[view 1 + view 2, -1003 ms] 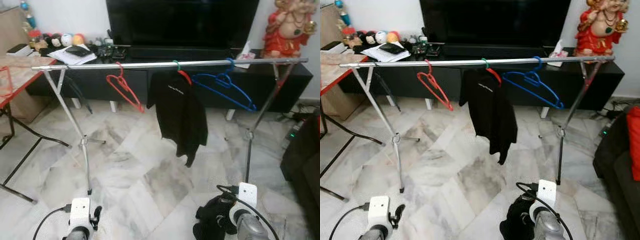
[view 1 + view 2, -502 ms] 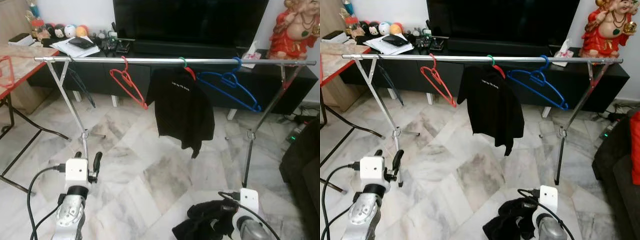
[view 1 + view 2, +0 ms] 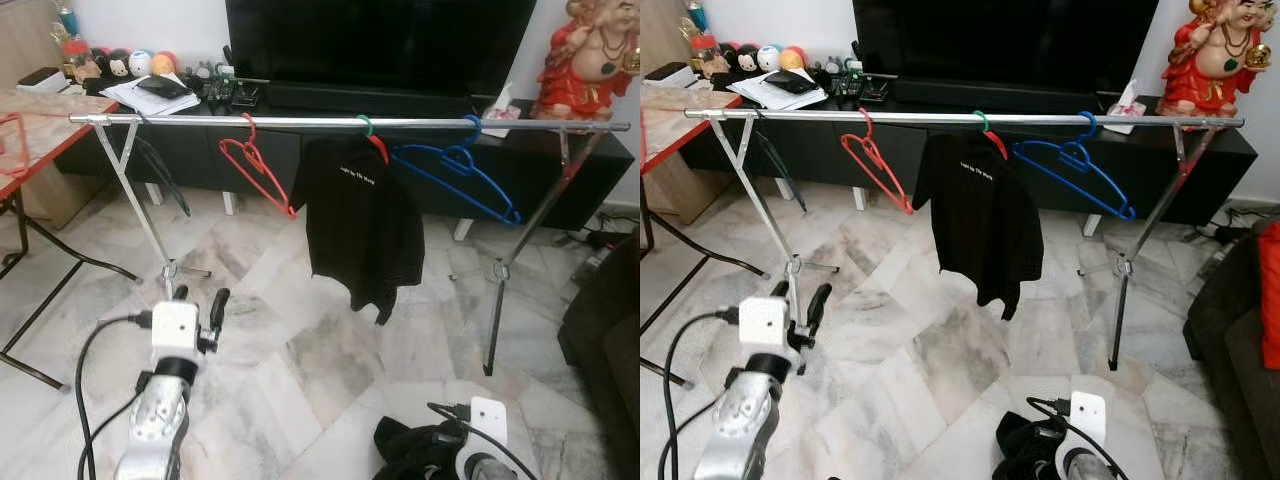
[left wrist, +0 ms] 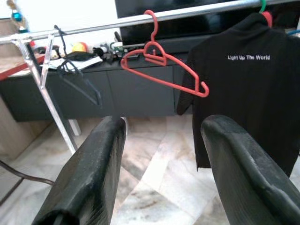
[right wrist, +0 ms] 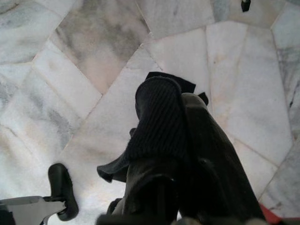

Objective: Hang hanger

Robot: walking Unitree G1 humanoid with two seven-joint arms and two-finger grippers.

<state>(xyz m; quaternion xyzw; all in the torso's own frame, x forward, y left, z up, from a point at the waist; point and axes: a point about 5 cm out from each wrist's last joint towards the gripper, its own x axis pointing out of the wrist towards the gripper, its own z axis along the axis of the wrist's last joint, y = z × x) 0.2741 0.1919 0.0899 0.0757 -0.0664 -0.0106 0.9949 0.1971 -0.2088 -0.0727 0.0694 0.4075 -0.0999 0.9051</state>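
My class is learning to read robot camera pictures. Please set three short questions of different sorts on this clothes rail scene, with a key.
1. True or false: the black shirt hangs between the red hanger and the blue hanger.
2. What does the right hand hold: A dark cloth, B cup, C book?
3. Fill in: the left hand is ____.

Key: 1 true; 2 A, dark cloth; 3 open.

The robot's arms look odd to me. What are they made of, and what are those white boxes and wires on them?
Each arm is a silver metal tube. Near its end sits a white box, seemingly a camera, with a black cable looping off it. The left gripper has two long, thick black fingers with rounded tips and a matte surface. The right gripper has the same black fingers.
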